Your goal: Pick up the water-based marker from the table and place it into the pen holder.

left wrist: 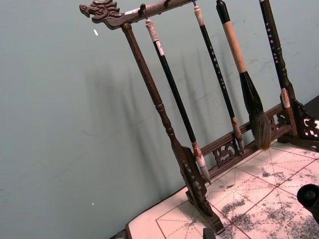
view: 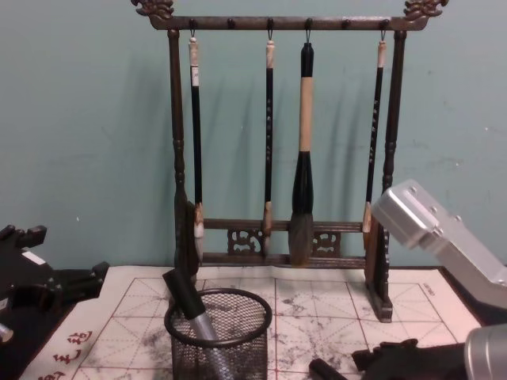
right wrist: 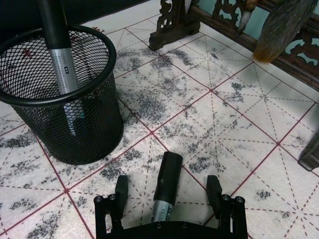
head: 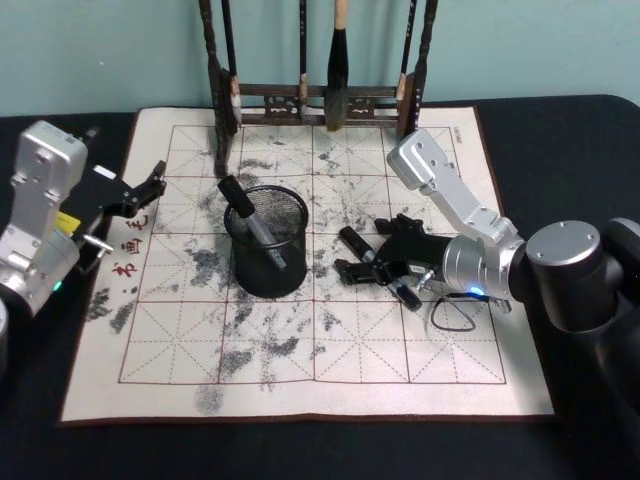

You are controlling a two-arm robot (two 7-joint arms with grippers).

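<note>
R claw (right wrist: 167, 181) spread wide, straddling marker (right wrist: 166, 193) w/o touching. Marker lies flat just right of holder (right wrist: 75, 129), long axis along my fingers, cap pointing away from wrist. L claw (head: 140, 190) parked left of holder.

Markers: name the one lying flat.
The marker on the mat, between the right gripper's open fingers, lies flat; the other marker stands leaning inside the pen holder.
</note>
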